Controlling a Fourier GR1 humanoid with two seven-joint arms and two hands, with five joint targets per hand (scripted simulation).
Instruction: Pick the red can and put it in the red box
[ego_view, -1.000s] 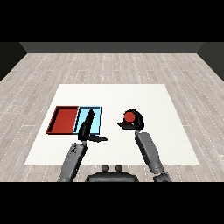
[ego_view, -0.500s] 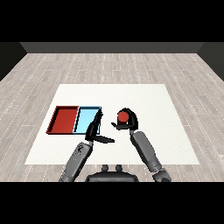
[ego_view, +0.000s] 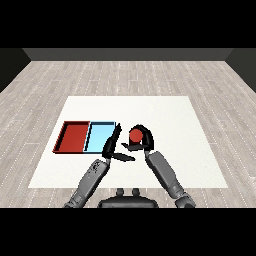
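The red can (ego_view: 135, 134) is held upright above the table near its middle, my right hand (ego_view: 144, 139) curled round it. The red tray (ego_view: 73, 137) lies at the left, side by side with the light blue tray (ego_view: 100, 137). My left hand (ego_view: 113, 147) hangs open just right of the blue tray's edge, fingers straight and thumb spread, a short gap left of the can. The can's lower part is hidden behind my right hand's fingers.
The white table (ego_view: 165, 115) stretches wide to the right and behind the trays. Grey wooden floor surrounds it. Both forearms come in from the lower edge, well apart, angling inward toward the middle.
My right hand has carried the red can leftward, toward the trays. My left hand has shifted right, off the blue tray and closer to the can.
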